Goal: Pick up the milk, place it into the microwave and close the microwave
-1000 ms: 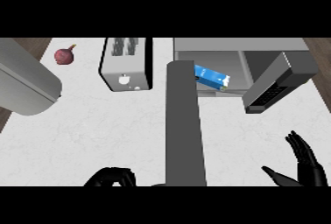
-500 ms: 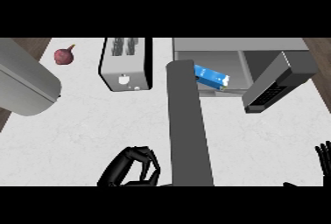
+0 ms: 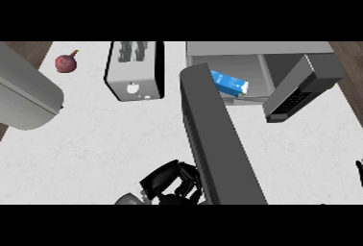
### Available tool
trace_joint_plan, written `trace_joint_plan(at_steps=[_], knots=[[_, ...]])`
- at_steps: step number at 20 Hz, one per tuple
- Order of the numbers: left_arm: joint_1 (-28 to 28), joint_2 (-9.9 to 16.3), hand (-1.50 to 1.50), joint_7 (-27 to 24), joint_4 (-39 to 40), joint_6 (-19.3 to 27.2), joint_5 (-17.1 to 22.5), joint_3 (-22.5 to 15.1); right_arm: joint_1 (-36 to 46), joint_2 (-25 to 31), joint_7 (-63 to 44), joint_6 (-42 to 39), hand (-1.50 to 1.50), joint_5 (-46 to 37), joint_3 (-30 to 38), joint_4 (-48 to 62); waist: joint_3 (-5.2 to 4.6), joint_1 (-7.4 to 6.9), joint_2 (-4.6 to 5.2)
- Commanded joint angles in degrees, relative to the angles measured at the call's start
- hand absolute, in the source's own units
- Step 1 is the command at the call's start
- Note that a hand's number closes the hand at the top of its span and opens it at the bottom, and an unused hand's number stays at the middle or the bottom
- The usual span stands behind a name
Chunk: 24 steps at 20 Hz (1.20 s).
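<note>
Your widest surface is the white counter [image 3: 106, 139], which fills most of the head view. On it at the far right stands the microwave [image 3: 255, 50], its cavity facing you and uncovered. Its door [image 3: 216, 139] is swung wide open, so you see it edge-on as a long dark slab running from the cavity's left corner down to the lower edge of the view.

At the far left you have a big grey rounded body [image 3: 25, 98] (what it belongs to cannot be told from here). A dark control panel [image 3: 301, 89] tilts out at the microwave's right side.

Between the grey body and the microwave sits a toaster [image 3: 135, 72], well apart from the door's near end.

Your left hand [image 3: 170, 180] shows low in the view, pressed up against the left face of the door, its fingers curled inward and closed around nothing you can see.

The milk [image 3: 229, 84], a blue and white carton, lies tilted inside the microwave cavity, near its left wall.

A dark red round vegetable [image 3: 67, 62] rests by the far left corner.

Of your right hand [image 3: 359, 170] only a sliver shows at the right edge; whether its fingers are spread or curled, you cannot tell.
</note>
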<state>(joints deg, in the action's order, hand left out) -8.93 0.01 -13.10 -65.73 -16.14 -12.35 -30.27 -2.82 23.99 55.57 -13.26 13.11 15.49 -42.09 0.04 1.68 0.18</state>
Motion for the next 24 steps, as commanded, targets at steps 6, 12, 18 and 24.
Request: trace_joint_plan(at_steps=[6, 12, 18, 24], knots=[[-9.55, -0.01, 1.50, -4.62, 10.12, 11.98, 10.41, -19.33, 0.70, 0.05, 3.02, -6.81, -1.50, 1.46, -2.30, -5.29, -0.19, 1.59, 0.26], [-12.02, 0.05, 1.50, -7.60, 8.10, 22.75, 19.40, -26.14, 1.88, 2.15, 1.51, -9.09, -1.50, 2.17, -4.07, -7.60, -0.24, 3.39, 0.65], [-18.15, 0.07, -1.50, -2.87, 6.03, 30.10, 27.45, -27.83, 2.05, 1.51, -1.87, -9.41, -1.50, 4.29, -6.06, -13.31, -0.36, 6.49, 0.77], [-24.11, 0.08, 1.50, -1.83, 7.73, 34.17, 31.96, -28.67, 2.40, 2.07, -4.35, -8.28, -1.50, 5.16, -7.43, -17.55, -0.46, 9.72, 1.26]])
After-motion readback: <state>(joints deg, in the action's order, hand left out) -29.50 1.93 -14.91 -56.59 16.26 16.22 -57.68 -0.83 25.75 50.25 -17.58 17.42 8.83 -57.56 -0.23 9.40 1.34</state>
